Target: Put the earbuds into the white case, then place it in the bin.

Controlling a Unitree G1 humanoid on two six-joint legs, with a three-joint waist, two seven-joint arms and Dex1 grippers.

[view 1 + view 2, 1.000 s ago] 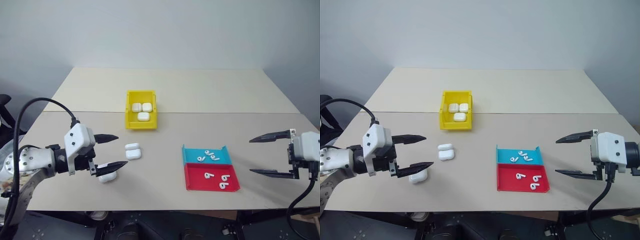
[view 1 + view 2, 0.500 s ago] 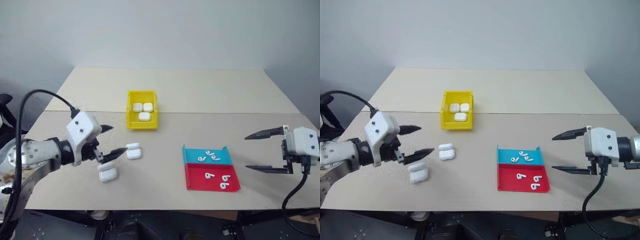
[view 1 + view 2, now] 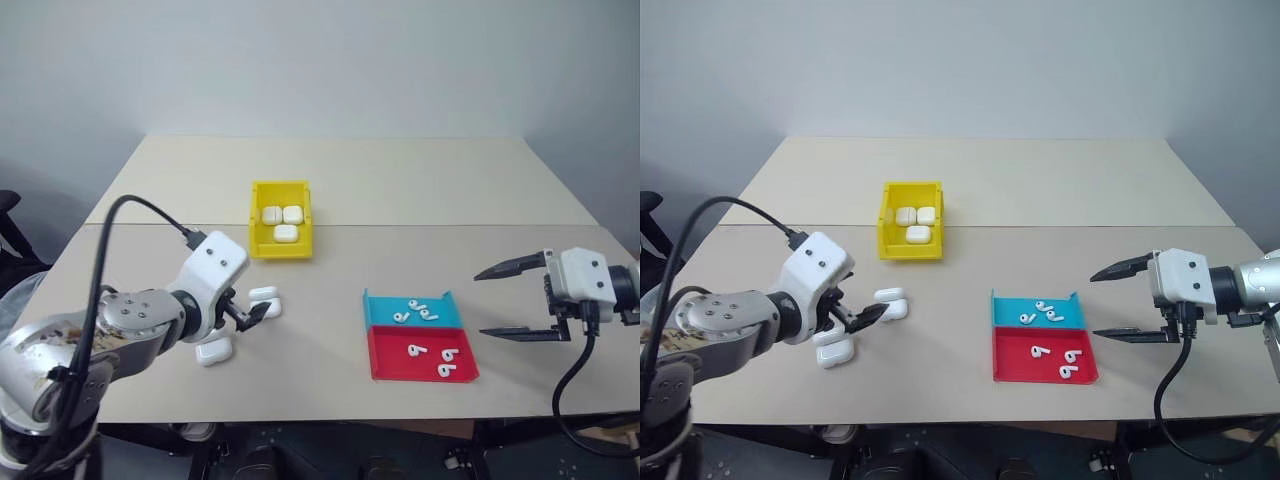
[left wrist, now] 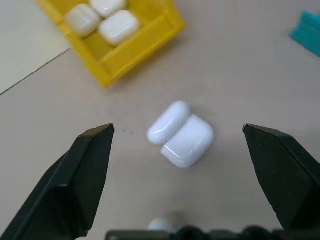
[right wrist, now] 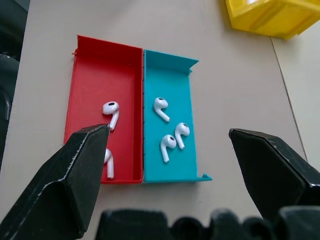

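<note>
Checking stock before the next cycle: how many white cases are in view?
5: three in the yellow bin, one open case on the table near the left gripper, another case nearer the table's front edge. More may be hidden.

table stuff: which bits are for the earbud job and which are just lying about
For the job:
- earbuds in the blue tray and the red tray
- open white case in front of the left gripper
- second white case near it
- yellow bin
- right gripper, open

Lying about:
- three cases already in the bin
- table
</note>
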